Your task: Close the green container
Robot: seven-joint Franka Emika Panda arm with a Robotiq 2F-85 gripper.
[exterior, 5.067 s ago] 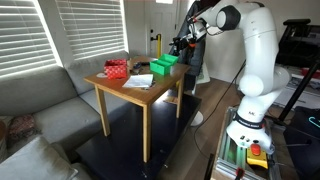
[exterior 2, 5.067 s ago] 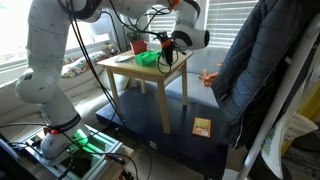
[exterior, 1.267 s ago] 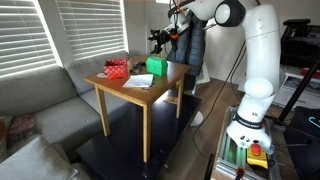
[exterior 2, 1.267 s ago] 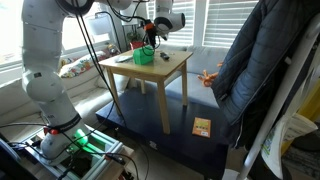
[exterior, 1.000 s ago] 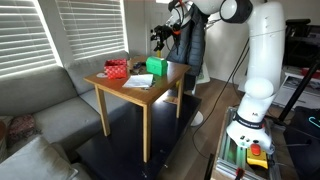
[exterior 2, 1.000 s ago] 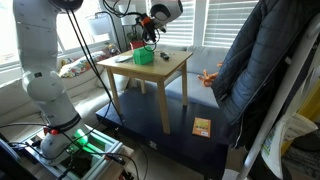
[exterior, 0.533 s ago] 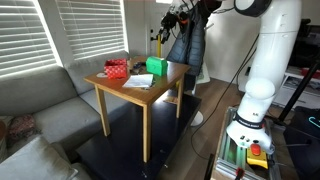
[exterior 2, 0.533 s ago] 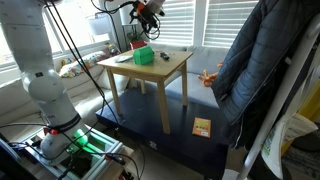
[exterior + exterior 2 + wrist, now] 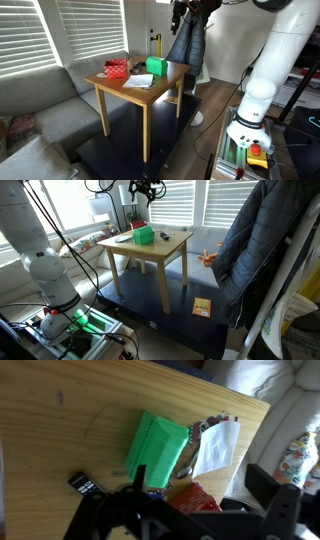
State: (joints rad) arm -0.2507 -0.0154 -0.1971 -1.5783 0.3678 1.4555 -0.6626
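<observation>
Gripper (image 9: 183,8) is up at the very top of the frame in an exterior view, high above the tabletop (image 9: 165,82) and well apart from everything on it. In the wrist view its two dark fingers (image 9: 140,478) are spread wide, with nothing held between them.

The green container (image 9: 157,65) sits on the wooden tabletop toward the far edge on the robot's side. From the wrist view the green container (image 9: 155,450) shows a flat, plain green top, so the lid looks to be down.

Around it: a sheet of white paper (image 9: 215,448) lies just beside the box, and the red patterned box (image 9: 198,498) sits near both, partly hidden behind the gripper's body. In an exterior view the red patterned box (image 9: 117,68) stands toward the sofa-side corner, with a gap to the green one and the paper (image 9: 138,81) lying in front of that gap. A small black object (image 9: 85,485) rests alone on bare wood on the container's other side; what it is, I cannot tell.

A dark coat (image 9: 188,40) hangs just behind the table, right under the raised gripper. Beyond the table are a grey sofa (image 9: 40,100) and white blinds (image 9: 30,35). In an exterior view a dark jacket (image 9: 250,250) fills the foreground and a small card (image 9: 202,306) lies on the floor by the table legs.
</observation>
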